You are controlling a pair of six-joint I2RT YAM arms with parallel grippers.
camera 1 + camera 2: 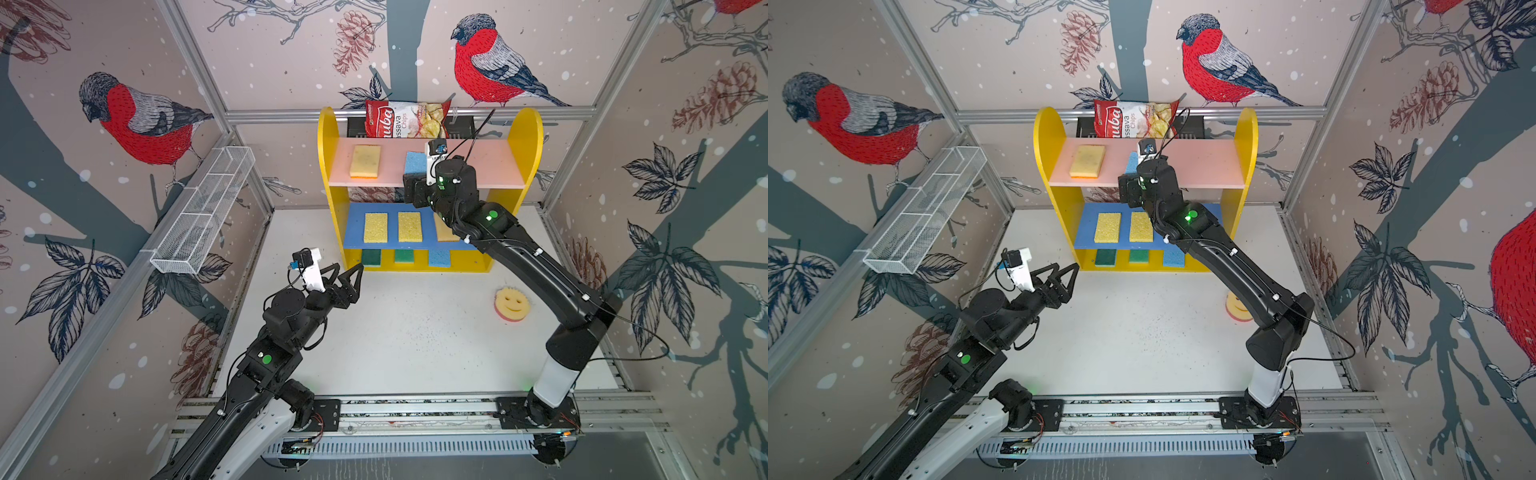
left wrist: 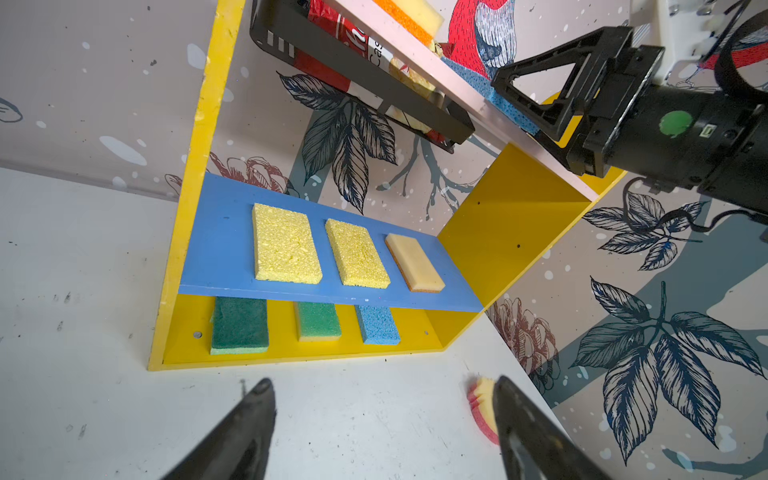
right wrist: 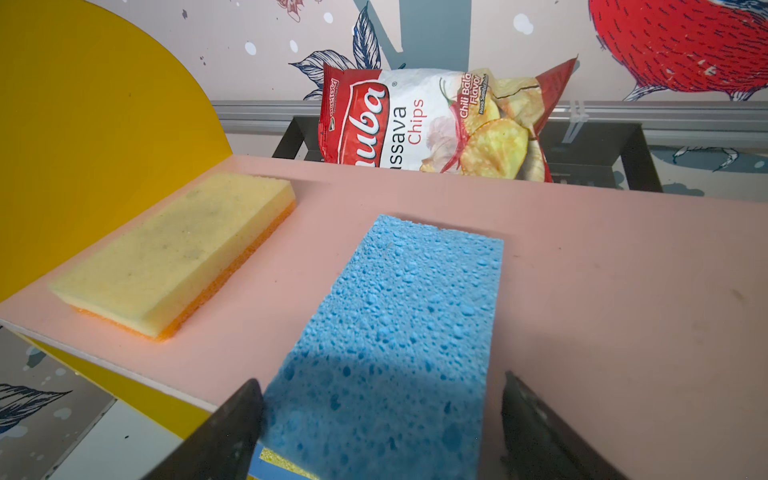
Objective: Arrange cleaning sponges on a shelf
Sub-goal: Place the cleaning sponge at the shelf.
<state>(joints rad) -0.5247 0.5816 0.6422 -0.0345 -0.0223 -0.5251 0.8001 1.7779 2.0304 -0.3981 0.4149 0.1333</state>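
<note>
We see the right pincer (image 3: 381,378) wide open, its fingers on both sides of the light blue porous rectangular sponge (image 3: 407,299). This sponge lies flat on the pink top board (image 3: 582,270) of the yellow-sided three-tier shelf (image 1: 528,137), beside a pale yellow sponge with orange underside (image 3: 174,253). The left pincer (image 2: 382,381) is open too and holds nothing above the white counter (image 1: 415,340), where the round yellow-and-pink smiley sponge (image 1: 511,305) lies.
</note>
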